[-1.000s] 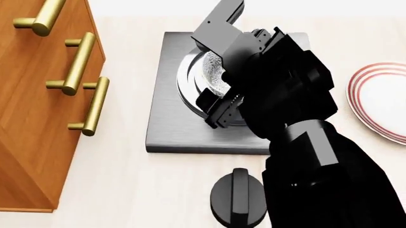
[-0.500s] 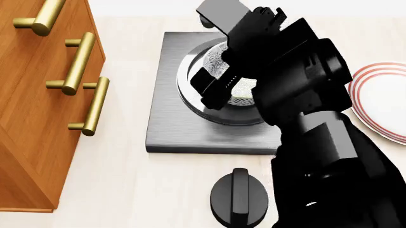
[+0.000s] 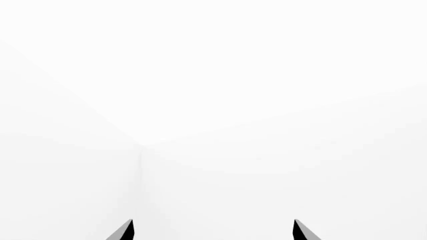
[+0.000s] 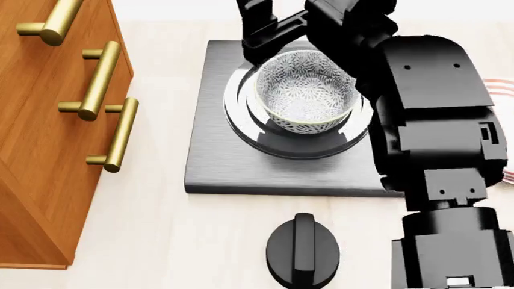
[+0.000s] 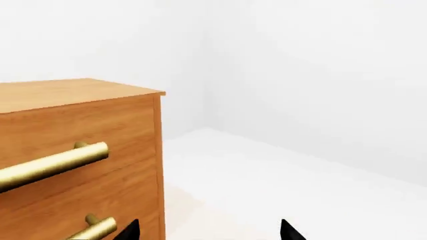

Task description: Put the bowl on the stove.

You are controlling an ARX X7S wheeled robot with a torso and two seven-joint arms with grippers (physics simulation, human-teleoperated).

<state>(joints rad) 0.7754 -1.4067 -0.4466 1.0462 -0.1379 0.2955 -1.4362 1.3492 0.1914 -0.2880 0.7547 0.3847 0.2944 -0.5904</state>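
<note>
At the left of the head view stands a wooden cabinet (image 4: 48, 132) with brass handles (image 4: 100, 81), resting on the pale bench (image 4: 144, 241). In the middle of the frame lies the stove (image 4: 216, 162), and the bowl (image 4: 305, 96) sits upright on its ring burner, inside the raised rings, so the placement looks done. Below it, near the lower edge, is the round black knob (image 4: 303, 250), apart from the slab. At the upper centre the right end effector (image 4: 277, 30) hangs above and behind the bowl, its fingers apart and holding nothing; the right wrist view shows only two dark tips set wide, facing the cabinet and the wall. The left end effector (image 3: 213, 232) shows likewise two tips apart against blank white. The risk now, I judge, is the arm's bulk at the right of the frame: a careless retreat could brush the rim and slide or tip the bowl off the burner.
</note>
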